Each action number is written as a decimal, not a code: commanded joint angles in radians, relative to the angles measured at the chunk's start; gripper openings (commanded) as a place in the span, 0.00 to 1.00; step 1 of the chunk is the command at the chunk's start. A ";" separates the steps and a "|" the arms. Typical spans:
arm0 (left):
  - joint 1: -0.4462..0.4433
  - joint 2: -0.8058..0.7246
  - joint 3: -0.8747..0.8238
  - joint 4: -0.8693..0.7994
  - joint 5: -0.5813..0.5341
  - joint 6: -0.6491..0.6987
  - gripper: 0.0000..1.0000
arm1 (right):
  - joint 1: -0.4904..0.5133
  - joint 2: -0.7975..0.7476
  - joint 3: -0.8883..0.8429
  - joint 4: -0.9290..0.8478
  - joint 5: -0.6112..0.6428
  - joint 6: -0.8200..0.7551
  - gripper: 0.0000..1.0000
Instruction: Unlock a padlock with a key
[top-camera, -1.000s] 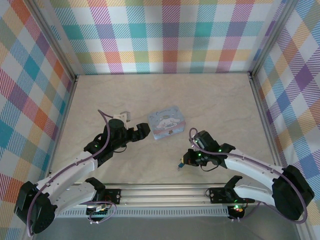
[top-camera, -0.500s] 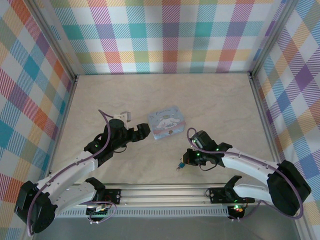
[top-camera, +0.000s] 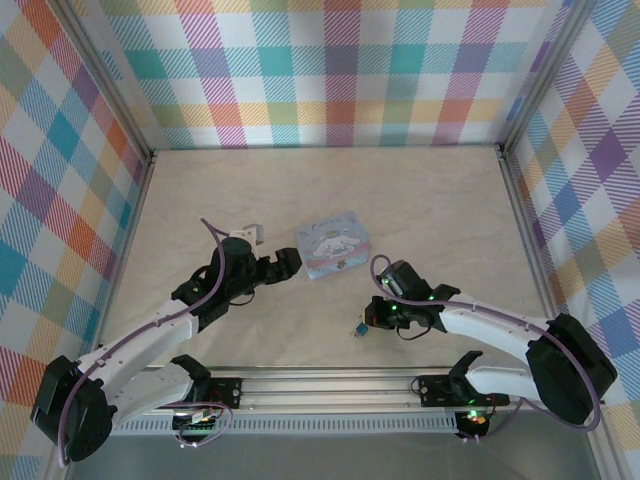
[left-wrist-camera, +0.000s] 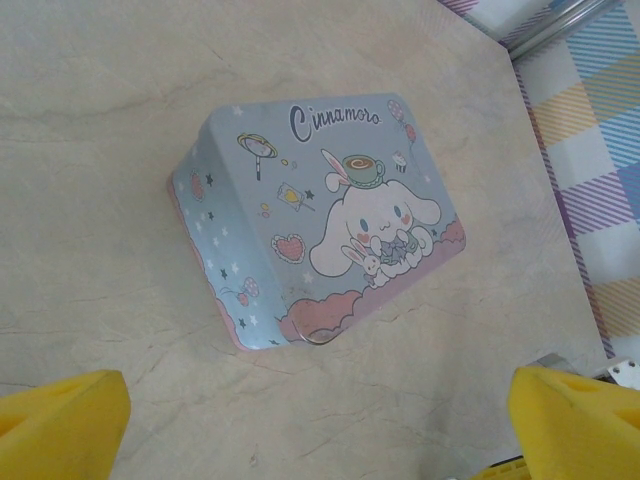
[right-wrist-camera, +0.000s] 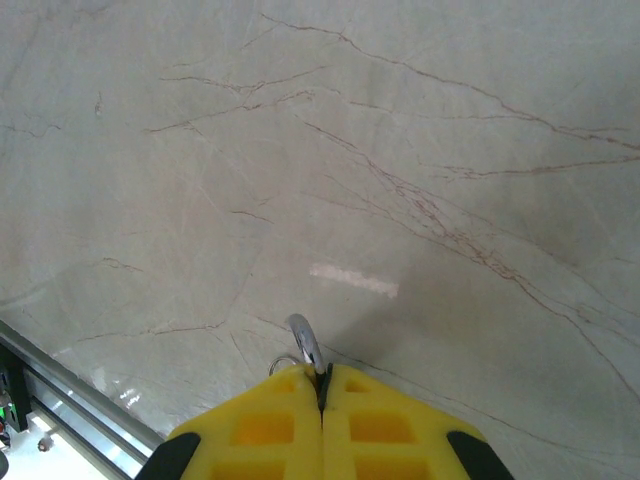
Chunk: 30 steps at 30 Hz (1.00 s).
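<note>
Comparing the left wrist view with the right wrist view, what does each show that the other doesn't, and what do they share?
Left wrist, not right: the pale blue cartoon tin box, closed, lying ahead of the wide-open left gripper, and the plaid wall. Right wrist, not left: the right gripper shut on a thin metal sliver, probably the key, plus the base rail. Both: the marbled tabletop and yellow fingers.

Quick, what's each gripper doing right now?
Left gripper: open, holding nothing, facing the tin box.
Right gripper: shut on the key.
</note>
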 joint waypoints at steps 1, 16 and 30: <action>-0.008 -0.006 0.032 -0.026 -0.017 0.014 0.97 | 0.008 0.013 -0.001 0.019 0.021 -0.020 0.06; -0.008 -0.017 0.051 -0.059 -0.034 0.022 0.97 | 0.007 0.006 -0.012 0.015 0.051 -0.019 0.14; -0.008 -0.160 0.046 -0.095 -0.130 0.044 0.97 | 0.006 -0.097 0.047 -0.070 0.171 -0.070 0.30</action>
